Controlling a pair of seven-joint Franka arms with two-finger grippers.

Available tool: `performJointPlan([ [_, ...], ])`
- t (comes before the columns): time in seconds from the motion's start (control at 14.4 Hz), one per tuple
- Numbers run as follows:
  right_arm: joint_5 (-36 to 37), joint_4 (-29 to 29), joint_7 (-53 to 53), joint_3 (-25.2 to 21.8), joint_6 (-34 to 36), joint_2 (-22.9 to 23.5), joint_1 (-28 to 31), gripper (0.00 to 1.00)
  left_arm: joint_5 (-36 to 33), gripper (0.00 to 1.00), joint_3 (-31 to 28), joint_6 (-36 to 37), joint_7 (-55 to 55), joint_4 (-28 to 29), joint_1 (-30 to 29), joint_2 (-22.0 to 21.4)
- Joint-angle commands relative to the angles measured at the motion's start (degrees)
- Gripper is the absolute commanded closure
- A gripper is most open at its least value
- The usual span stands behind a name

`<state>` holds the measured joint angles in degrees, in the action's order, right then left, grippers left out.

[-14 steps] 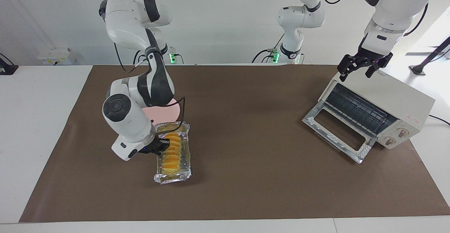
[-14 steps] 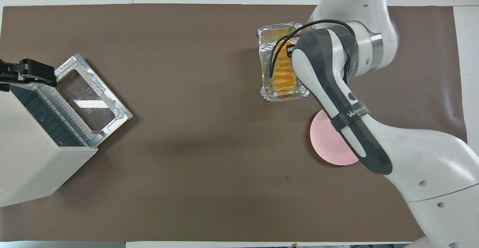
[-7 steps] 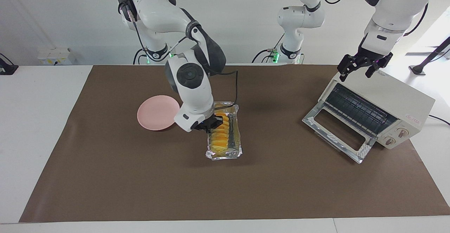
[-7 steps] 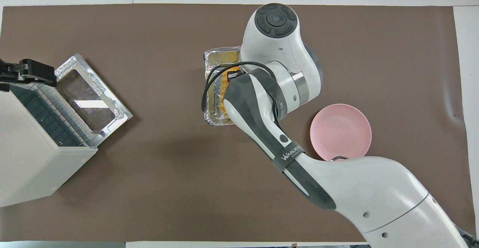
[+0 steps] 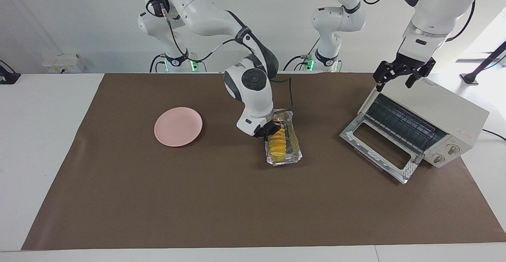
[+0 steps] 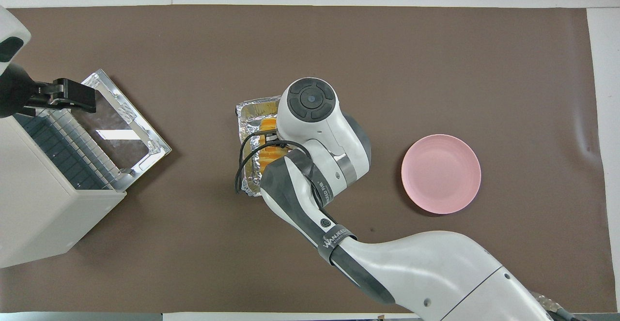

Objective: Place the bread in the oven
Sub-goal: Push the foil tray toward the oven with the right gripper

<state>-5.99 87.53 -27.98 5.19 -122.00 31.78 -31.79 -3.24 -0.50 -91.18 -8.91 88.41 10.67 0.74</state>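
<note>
The bread (image 5: pixel 278 143), a ridged yellow-orange loaf, lies in a crinkled silver foil tray (image 5: pixel 295 152). My right gripper (image 5: pixel 269 132) is shut on the tray's rim and holds it tilted, low over the middle of the mat. In the overhead view my right wrist covers part of the bread (image 6: pixel 265 152) and tray (image 6: pixel 252 113). The cream-white oven (image 5: pixel 438 108) stands at the left arm's end of the table with its glass door (image 5: pixel 379 147) dropped open. My left gripper (image 5: pixel 399 76) is open, over the oven's top front edge.
A round pink plate (image 5: pixel 178 126) lies on the brown mat toward the right arm's end. The oven's open door (image 6: pixel 121 127) juts out toward the middle of the mat. Bare mat lies between tray and door.
My right gripper has carried the foil tray with the bread from beside the pink plate toward the oven. My left gripper has shifted slightly over the oven.
</note>
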Motion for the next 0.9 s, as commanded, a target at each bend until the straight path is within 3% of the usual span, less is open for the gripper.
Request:
performJointPlan([
  [0.0, -1.31, 3.7, -0.06, -0.27, -1.4, -2.69, -0.2, 1.0, 0.69, 0.0, -0.55, -2.08, -1.02, 3.79, 3.47, -2.06],
  [0.07, -1.39, 4.49, -0.49, -0.27, -2.01, -2.95, -0.64, 1.0, 0.78, 0.0, -0.55, -1.9, -1.02, 3.88, 4.26, -1.79],
  [0.14, -1.31, 4.84, -1.02, -0.36, -2.01, -3.13, -0.73, 0.12, 1.12, 0.0, -0.55, -2.07, -1.11, 3.88, 4.79, -1.36],
  [0.21, -1.31, 5.02, -1.63, -0.36, -1.58, -3.31, -0.73, 0.0, 1.65, 0.0, -0.55, -2.34, -1.89, 3.79, 5.84, -0.4],
  [0.56, -1.57, 1.87, -3.48, -0.53, 2.98, -3.13, 0.93, 0.0, 6.39, 0.0, -0.55, -4.79, -4.18, 3.88, 7.34, 2.16],
  [0.83, -2.8, -2.36, -2.0, -0.45, 8.44, -3.57, 8.3, 0.0, 6.58, 0.0, -0.64, -7.95, -10.57, 3.26, 11.54, 7.42],
])
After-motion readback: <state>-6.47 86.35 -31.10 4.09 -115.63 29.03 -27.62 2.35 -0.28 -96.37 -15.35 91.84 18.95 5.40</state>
